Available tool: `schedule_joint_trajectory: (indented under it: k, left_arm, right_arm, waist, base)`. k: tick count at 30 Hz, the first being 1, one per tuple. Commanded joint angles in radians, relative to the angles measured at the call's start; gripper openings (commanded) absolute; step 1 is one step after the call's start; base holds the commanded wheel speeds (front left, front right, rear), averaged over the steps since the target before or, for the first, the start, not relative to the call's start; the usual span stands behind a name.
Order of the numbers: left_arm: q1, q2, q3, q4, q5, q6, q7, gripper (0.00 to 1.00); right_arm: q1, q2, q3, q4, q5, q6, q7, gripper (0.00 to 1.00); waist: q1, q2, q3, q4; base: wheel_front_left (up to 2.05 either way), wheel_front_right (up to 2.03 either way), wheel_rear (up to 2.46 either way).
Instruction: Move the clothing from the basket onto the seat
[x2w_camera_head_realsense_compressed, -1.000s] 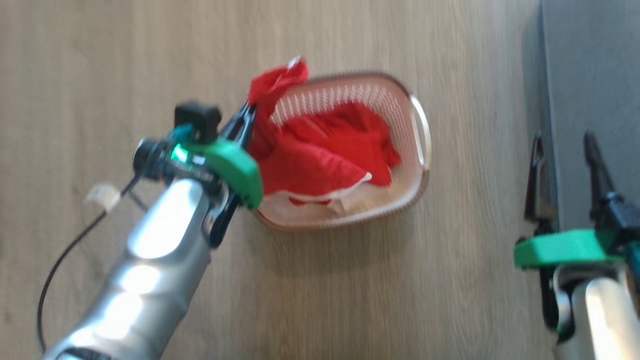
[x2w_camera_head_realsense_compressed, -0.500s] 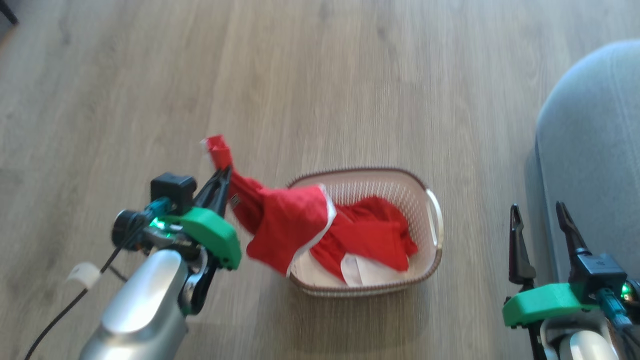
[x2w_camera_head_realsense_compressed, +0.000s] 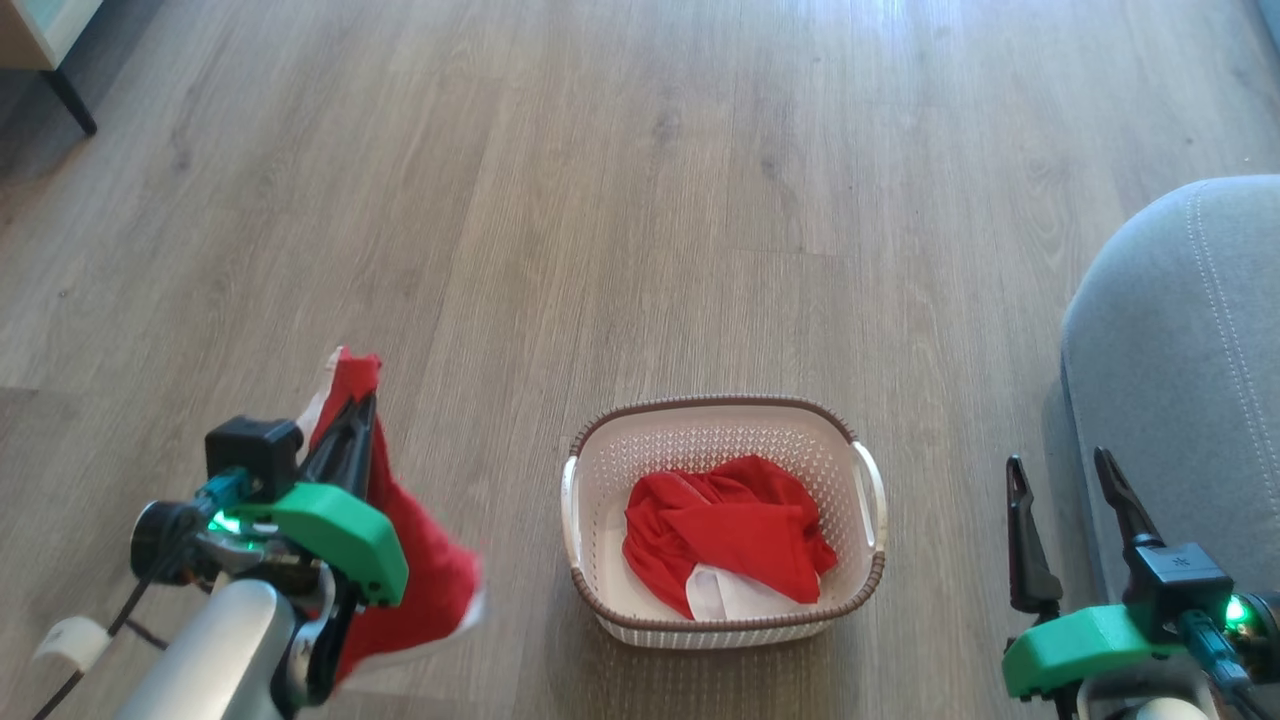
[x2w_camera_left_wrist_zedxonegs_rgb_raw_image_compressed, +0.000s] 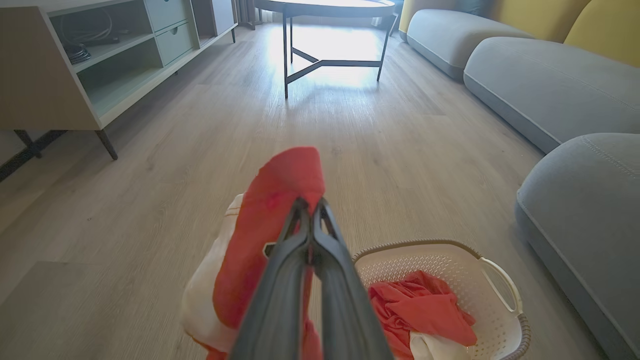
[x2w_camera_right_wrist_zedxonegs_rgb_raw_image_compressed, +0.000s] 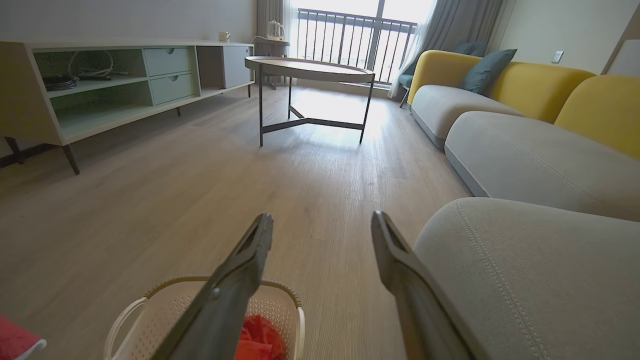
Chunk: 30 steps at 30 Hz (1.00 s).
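My left gripper (x2w_camera_head_realsense_compressed: 352, 412) is shut on a red garment with white trim (x2w_camera_head_realsense_compressed: 420, 575), which hangs clear of the floor to the left of the basket (x2w_camera_head_realsense_compressed: 868, 478). In the left wrist view the same garment (x2w_camera_left_wrist_zedxonegs_rgb_raw_image_compressed: 260, 225) drapes over my closed fingers (x2w_camera_left_wrist_zedxonegs_rgb_raw_image_compressed: 300, 240). A second red garment (x2w_camera_head_realsense_compressed: 725, 525) lies crumpled inside the cream basket (x2w_camera_left_wrist_zedxonegs_rgb_raw_image_compressed: 492, 272). My right gripper (x2w_camera_head_realsense_compressed: 1062, 470) stands open and empty beside the grey seat (x2w_camera_head_realsense_compressed: 1190, 370). Its two fingers (x2w_camera_right_wrist_zedxonegs_rgb_raw_image_compressed: 250, 250) spread wide beside the basket (x2w_camera_right_wrist_zedxonegs_rgb_raw_image_compressed: 165, 300), with the seat (x2w_camera_right_wrist_zedxonegs_rgb_raw_image_compressed: 530, 270) to their right.
Wooden floor (x2w_camera_head_realsense_compressed: 640, 200) stretches ahead. A round table on dark legs (x2w_camera_right_wrist_zedxonegs_rgb_raw_image_compressed: 310, 70) stands further off, a low cabinet (x2w_camera_right_wrist_zedxonegs_rgb_raw_image_compressed: 100, 80) runs along the left, and a long sofa with yellow backs (x2w_camera_right_wrist_zedxonegs_rgb_raw_image_compressed: 520, 130) lines the right.
The head camera has tilted up and shifted. My left gripper has pulled one red garment out of the basket and carried it to the left. The right gripper stays open.
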Motion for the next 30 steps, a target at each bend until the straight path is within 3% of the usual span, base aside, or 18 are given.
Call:
schedule_joint_trajectory:
  k: [1, 13, 17, 22, 30]
  left_arm:
    - [-0.041, 0.041, 0.047, -0.045, -0.002, 0.013, -0.001, 0.0]
    - [-0.007, 0.121, 0.072, -0.101, 0.0, 0.025, 0.006, 0.0]
    - [-0.022, 0.13, 0.073, -0.128, 0.002, 0.027, 0.013, 0.0]
    - [-0.046, 0.121, 0.05, -0.176, 0.011, 0.02, 0.032, 0.0]
    - [-0.105, 0.08, 0.003, -0.244, 0.026, 0.016, 0.073, 0.0]
  right_arm:
    - [-0.021, -0.028, 0.025, -0.03, 0.005, 0.007, -0.005, 1.0]
    - [-0.055, -0.066, 0.088, -0.012, 0.01, 0.007, -0.005, 1.0]
    - [-0.103, -0.092, 0.189, 0.009, 0.016, 0.007, -0.005, 1.0]
    - [-0.209, -0.117, 0.393, 0.051, 0.033, 0.007, -0.005, 1.0]
    - [-0.375, -0.094, 0.654, 0.127, 0.09, 0.007, -0.005, 1.0]
  waist:
    - [0.0002, -0.0001, -0.001, 0.001]
    - [0.0002, -0.0001, 0.001, 0.011]
    - [0.0002, -0.0001, 0.005, 0.013]
    - [0.0002, -0.0001, 0.009, 0.012]
    - [0.0002, -0.0001, 0.005, 0.035]
  base:
    - [0.0, 0.0, 0.0]
    - [0.0, 0.0, 0.0]
    - [0.0, 0.0, 0.0]
    - [0.0, 0.0, 0.0]
    - [0.0, 0.0, 0.0]
